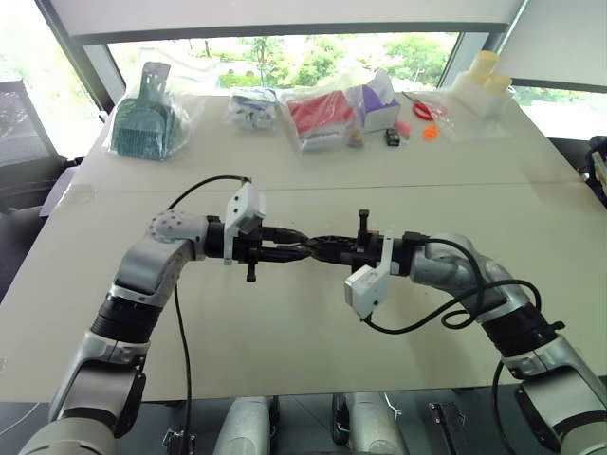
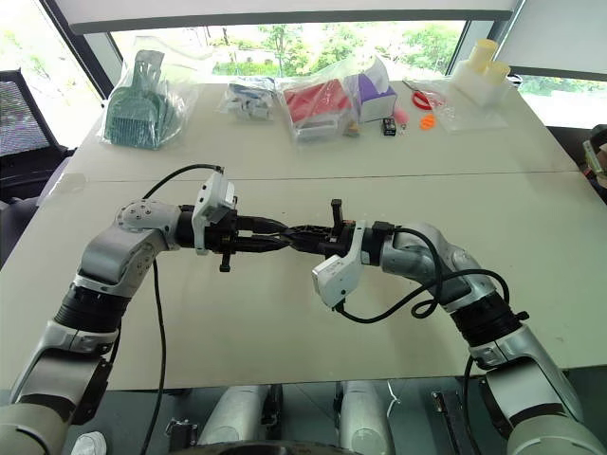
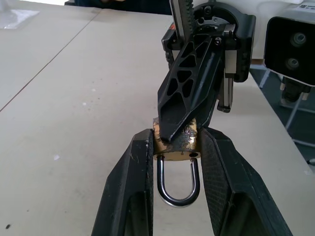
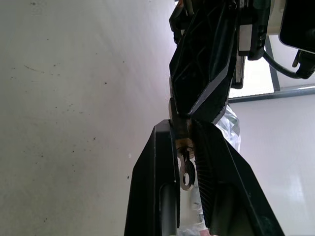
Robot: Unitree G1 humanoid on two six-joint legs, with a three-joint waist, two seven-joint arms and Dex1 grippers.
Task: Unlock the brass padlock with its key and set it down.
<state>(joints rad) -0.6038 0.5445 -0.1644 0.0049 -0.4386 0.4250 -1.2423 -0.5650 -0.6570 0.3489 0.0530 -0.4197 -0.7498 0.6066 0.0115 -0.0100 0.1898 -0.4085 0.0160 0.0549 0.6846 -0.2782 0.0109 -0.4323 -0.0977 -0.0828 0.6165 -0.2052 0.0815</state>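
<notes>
With the left gripper (image 3: 174, 152) pinching the brass padlock (image 3: 173, 145) above the table (image 1: 313, 332) and the right gripper (image 4: 183, 147) clamped on the key (image 4: 186, 169), twist only the key, keeping both wrists aligned.

Bright daylight enters from the windows (image 1: 285, 52) at 12 o'clock and overexposes them; the table (image 1: 303, 322) shows soft, weak shadows, edges slightly bent.

Left hand (image 1: 302, 250) meets right hand (image 1: 315, 248) (fingertips touching) above table (image 1: 285, 322).
</notes>
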